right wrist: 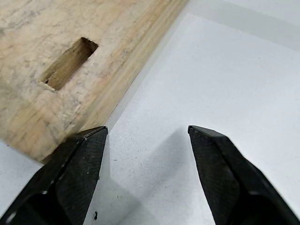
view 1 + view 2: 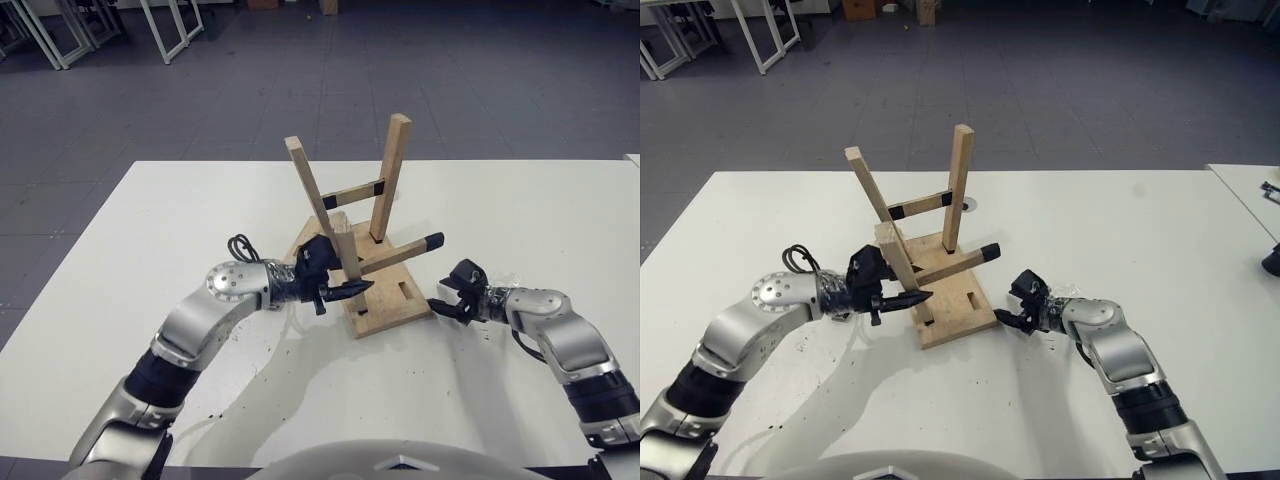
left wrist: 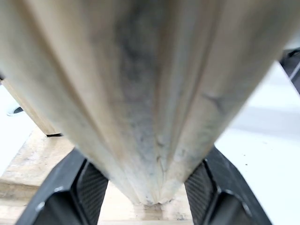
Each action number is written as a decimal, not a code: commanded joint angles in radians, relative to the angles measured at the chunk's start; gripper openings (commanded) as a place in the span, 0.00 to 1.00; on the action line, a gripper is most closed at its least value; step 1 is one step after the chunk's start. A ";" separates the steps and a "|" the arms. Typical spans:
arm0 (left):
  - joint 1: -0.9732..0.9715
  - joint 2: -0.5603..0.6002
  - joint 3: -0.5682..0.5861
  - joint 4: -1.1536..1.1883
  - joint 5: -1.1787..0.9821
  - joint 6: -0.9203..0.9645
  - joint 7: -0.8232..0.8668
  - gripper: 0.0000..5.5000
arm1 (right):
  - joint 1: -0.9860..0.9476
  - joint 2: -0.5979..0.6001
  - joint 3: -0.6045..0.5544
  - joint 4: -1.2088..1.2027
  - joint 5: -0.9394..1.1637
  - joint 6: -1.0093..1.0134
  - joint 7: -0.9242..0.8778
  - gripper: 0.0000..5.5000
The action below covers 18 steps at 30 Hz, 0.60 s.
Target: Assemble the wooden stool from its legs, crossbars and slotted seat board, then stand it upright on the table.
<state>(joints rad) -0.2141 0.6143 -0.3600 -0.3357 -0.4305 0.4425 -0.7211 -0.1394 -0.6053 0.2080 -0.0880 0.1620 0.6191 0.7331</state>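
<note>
A pale wooden seat board (image 2: 380, 312) is seen lying flat on the white table (image 2: 180, 220) at the centre of the eye views. Three square-section legs are set into it: an upright leg (image 2: 391, 175) towards upper centre, a tilted leg (image 2: 318, 200) leaning to the upper left, and a nearer leg. The first two are joined by a short upper crossbar (image 2: 355, 192) with black-wrapped ends. A lower crossbar (image 2: 405, 252), tipped in black, is pointed right above the board.

The nearer leg is clamped between the fingers of the left gripper (image 2: 352, 287); up close, worn grey-streaked grain is pressed by woven-textured black pads (image 3: 89, 187).

The right gripper (image 1: 147, 131) is held at the board's right corner, its wedge-shaped black fingers (image 1: 79, 173) spread apart over bare tabletop. A rectangular slot (image 1: 70, 62) with rough-cut edges is shown in the board's layered surface.
</note>
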 commanded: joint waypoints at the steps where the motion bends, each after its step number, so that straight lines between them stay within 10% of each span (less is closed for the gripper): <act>1: 0.207 0.056 -0.130 0.150 0.290 0.056 0.188 0.37 | 0.018 0.091 0.015 -0.106 0.103 0.072 0.025 0.58; 12: 0.049 -0.099 -0.137 0.444 0.295 -0.044 0.232 0.37 | -0.411 0.152 -0.424 -0.132 0.302 0.222 -0.187 0.58; 18: -0.124 -0.222 -0.136 0.709 0.301 -0.116 0.229 0.37 | -0.775 0.333 -0.410 -0.086 0.479 0.215 -0.238 0.58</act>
<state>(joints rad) -0.3894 0.4131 -0.4168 0.0683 -0.2693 0.2132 -0.4916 -0.6781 -0.3893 -0.1953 -0.1845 0.5258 0.8110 0.5288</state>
